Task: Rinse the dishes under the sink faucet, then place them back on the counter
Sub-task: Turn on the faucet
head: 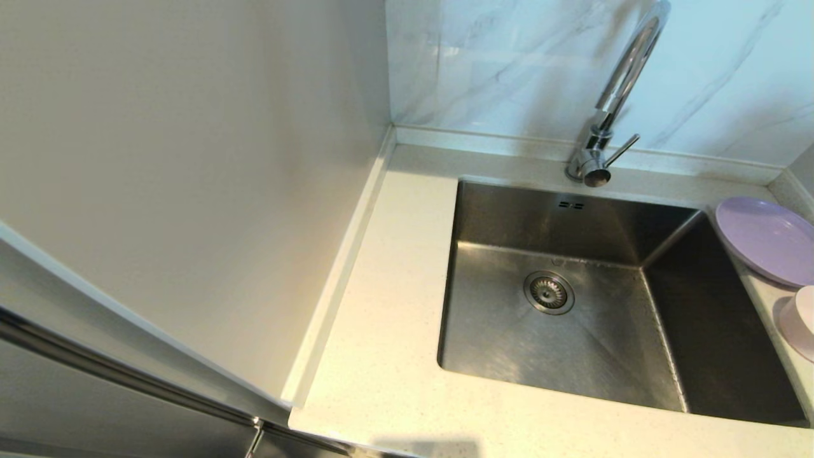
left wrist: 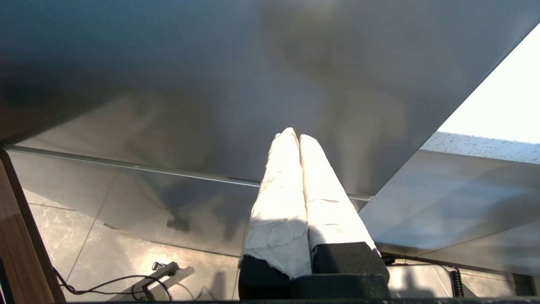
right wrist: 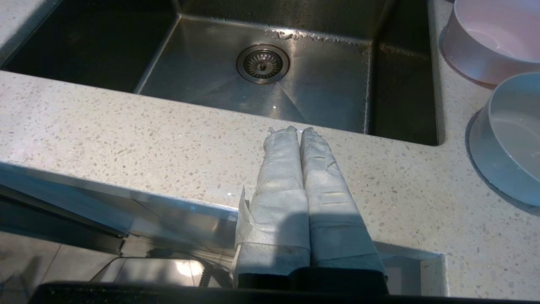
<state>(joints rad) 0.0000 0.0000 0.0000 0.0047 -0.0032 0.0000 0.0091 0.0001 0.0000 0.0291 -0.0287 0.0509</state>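
Note:
The lilac plate (head: pixel 766 238) lies on the counter (head: pixel 381 318) right of the sink (head: pixel 718 318), its edge beside the basin. The pale pink bowl (head: pixel 800 318) stands upright nearer me, cut off by the head view's right edge. The chrome faucet (head: pixel 610 108) rises behind the sink, its spout over the back rim. No water runs. Neither arm shows in the head view. My right gripper (right wrist: pixel 299 130) is shut and empty, low over the counter's front strip (right wrist: pixel 126 135), with the pink bowl (right wrist: pixel 493 38) ahead to its right. My left gripper (left wrist: pixel 294 136) is shut and empty above counter height.
A grey-blue bowl (right wrist: pixel 512 135) stands on the counter near the pink bowl, closer to my right gripper. A plain white panel (head: pixel 159 159) walls off the left. Marble-veined tiles (head: pixel 509 63) back the faucet. A steel cabinet front (left wrist: pixel 211 84) faces my left gripper.

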